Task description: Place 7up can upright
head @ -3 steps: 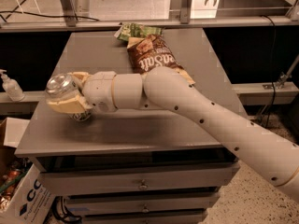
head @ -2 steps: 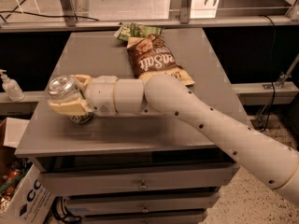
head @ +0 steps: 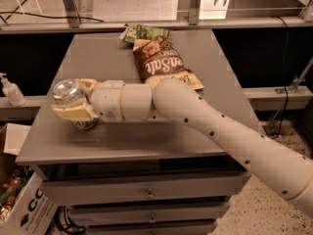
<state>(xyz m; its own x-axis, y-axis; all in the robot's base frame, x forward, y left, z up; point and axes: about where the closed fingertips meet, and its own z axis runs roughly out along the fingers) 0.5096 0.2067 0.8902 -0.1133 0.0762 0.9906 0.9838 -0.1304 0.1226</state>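
Observation:
The 7up can (head: 69, 93) stands upright near the left edge of the grey cabinet top (head: 146, 136). Its shiny metal top faces up and its green band shows low down, under the fingers. My gripper (head: 74, 101) reaches in from the right on the white arm and is opening around the can, with one cream finger (head: 73, 113) in front of it and the other behind. The can's base seems to rest on the cabinet top or just above it; I cannot tell which.
A brown-and-cream chip bag (head: 164, 62) lies at the back middle, with a green bag (head: 142, 33) behind it. A hand-sanitiser bottle (head: 11, 90) stands on a ledge to the left. A cardboard box (head: 22, 214) sits on the floor at the lower left. Drawers lie below the top.
The gripper and can have shifted slightly left and down; the gripper has begun to open.

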